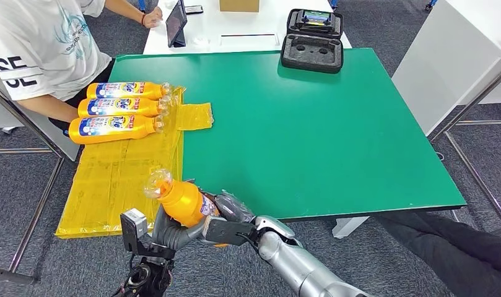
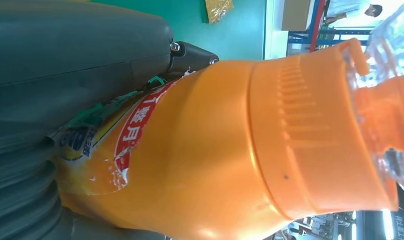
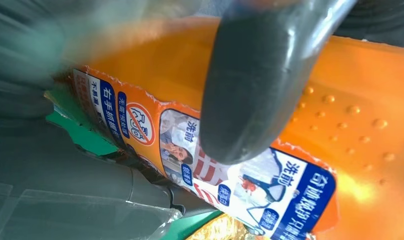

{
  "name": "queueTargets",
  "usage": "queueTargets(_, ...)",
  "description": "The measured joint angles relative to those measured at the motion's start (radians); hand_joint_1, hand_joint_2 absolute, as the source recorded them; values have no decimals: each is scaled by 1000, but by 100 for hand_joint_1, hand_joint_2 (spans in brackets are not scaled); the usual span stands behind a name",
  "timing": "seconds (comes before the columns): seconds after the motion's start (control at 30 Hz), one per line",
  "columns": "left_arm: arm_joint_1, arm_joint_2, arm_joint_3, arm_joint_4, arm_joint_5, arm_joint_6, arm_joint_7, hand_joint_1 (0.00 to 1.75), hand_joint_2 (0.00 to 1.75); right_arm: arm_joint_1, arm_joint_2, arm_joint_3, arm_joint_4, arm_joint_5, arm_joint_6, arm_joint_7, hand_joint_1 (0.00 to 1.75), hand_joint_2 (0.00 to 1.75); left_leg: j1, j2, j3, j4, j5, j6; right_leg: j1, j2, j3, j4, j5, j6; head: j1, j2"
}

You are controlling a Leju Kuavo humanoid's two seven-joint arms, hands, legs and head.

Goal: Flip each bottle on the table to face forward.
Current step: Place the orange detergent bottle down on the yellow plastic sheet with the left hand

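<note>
An orange plastic bottle with a clear cap (image 1: 179,199) is gripped by both the left hand (image 1: 167,232) and right hand (image 1: 230,209); probably light, rigid, slippery; best held mid-body.

A green table (image 1: 309,136) stands on grey carpet (image 1: 415,260), a yellow sheet (image 1: 121,179) draped over its left edge. Behind it is a white table (image 1: 248,28) bearing an open black case (image 1: 311,40), a tablet (image 1: 175,23) and a cardboard box (image 1: 239,5). A seated person (image 1: 43,49) leans in at the left.
</note>
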Motion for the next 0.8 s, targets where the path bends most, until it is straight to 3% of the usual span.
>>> queueTargets(0.33,6,0,4,-2,-5,2,3,175,175,3,2,1,2,1,-11,3,173,175,0,0,0,0,0,0,0,0,0,0,0,0,0,0)
queueTargets(0.37,7,0,5,-3,-6,3,4,175,175,3,2,1,2,1,-12,3,154,175,0,0,0,0,0,0,0,0,0,0,0,0,0,0)
queueTargets(0.43,9,0,6,-6,-6,7,4,175,175,3,3,1,2,1,-14,4,68,175,0,0,0,0,0,0,0,0,0,0,0,0,0,0)
queueTargets(0.47,10,0,7,-8,-7,10,5,175,175,3,4,1,2,1,-17,6,26,131,0,0,0,0,0,0,0,0,0,0,0,0,0,0)
queueTargets(0.5,10,0,7,-10,-8,15,5,175,175,4,5,1,2,1,-23,8,0,87,0,0,0,0,0,0,0,0,0,0,0,0,0,0)
queueTargets(0.57,11,0,8,-17,-10,24,5,175,175,7,9,1,2,-3,-40,15,0,0,0,0,0,0,0,0,0,0,0,0,0,0,0,0)
queueTargets(0.8,11,-1,13,-55,-10,52,3,175,175,23,18,-25,-4,-88,-86,29,0,0,0,0,0,0,0,0,0,0,0,0,0,0,0,0)
